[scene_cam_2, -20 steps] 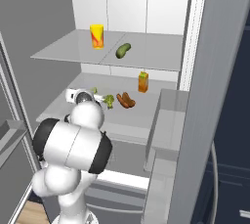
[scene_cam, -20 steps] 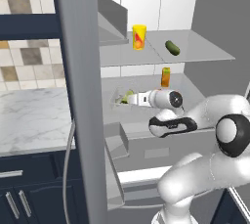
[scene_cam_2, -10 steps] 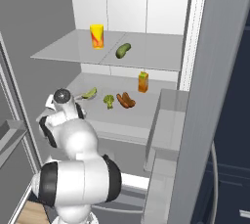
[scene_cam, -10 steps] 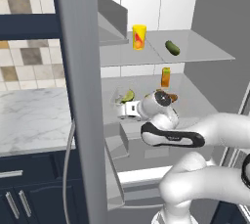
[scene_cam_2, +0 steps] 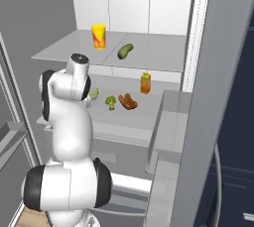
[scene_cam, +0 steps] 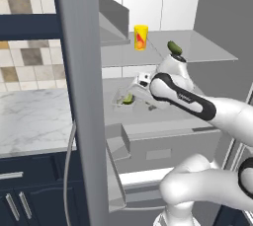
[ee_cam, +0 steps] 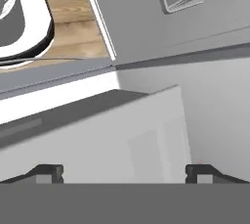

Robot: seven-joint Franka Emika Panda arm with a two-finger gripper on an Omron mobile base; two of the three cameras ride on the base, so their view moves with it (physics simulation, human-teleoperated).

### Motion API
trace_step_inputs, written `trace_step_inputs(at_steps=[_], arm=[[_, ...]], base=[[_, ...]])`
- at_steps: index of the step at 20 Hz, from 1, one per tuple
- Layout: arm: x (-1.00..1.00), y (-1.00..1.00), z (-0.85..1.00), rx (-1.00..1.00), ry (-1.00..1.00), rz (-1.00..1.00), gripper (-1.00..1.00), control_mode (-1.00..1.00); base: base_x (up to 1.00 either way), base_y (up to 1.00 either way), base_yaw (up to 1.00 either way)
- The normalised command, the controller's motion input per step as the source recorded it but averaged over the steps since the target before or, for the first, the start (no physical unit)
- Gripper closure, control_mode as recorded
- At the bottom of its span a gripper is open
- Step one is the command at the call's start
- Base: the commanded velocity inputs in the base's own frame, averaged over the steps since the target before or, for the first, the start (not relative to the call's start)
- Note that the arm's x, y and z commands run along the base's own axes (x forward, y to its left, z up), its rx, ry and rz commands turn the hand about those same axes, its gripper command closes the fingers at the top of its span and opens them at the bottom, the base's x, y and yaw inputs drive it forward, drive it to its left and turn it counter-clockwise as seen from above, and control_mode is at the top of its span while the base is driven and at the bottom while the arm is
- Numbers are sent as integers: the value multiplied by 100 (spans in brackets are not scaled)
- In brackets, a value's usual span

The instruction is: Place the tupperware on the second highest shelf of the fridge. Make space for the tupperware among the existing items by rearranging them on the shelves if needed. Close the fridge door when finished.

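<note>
1. Fridge [scene_cam: 79,96]: grey, its door standing open in the foreground of the left base view; white-grey interior behind it.
2. Drawer [scene_cam: 168,146]: wide and pale, below the shelves. The hand view looks down over its front towards a strip of wooden floor [ee_cam: 68,32].
3. Gripper [scene_cam: 131,93]: at the front left of the lower of the two stocked shelves [scene_cam_2: 144,117]. Fingertips [ee_cam: 49,171] set wide apart, with nothing between them.
4. Tupperware [scene_cam: 123,99]: small clear box with yellow-green contents, on that same lower shelf. It sits just beside and below the gripper and is not in its grasp. In the right base view it shows as a yellow-green sliver [scene_cam_2: 93,93] at the edge of the arm.
5. Same shelf, further in: green vegetable piece [scene_cam_2: 110,102], sausage in bun [scene_cam_2: 128,102], orange bottle [scene_cam_2: 145,83].
6. Shelf above [scene_cam_2: 154,57]: dark green cucumber [scene_cam_2: 125,50] lying flat; yellow cup with red mark [scene_cam_2: 98,36] upright to the left of it.
</note>
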Motion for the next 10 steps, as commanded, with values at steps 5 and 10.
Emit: trace_step_inputs(at_steps=[5,10], arm=[[-79,-1,0,7,14,-57,-100,-100],[-100,-14,3,3,20,-60,-100,-100]], base=[[0,0,0],[0,0,0]])
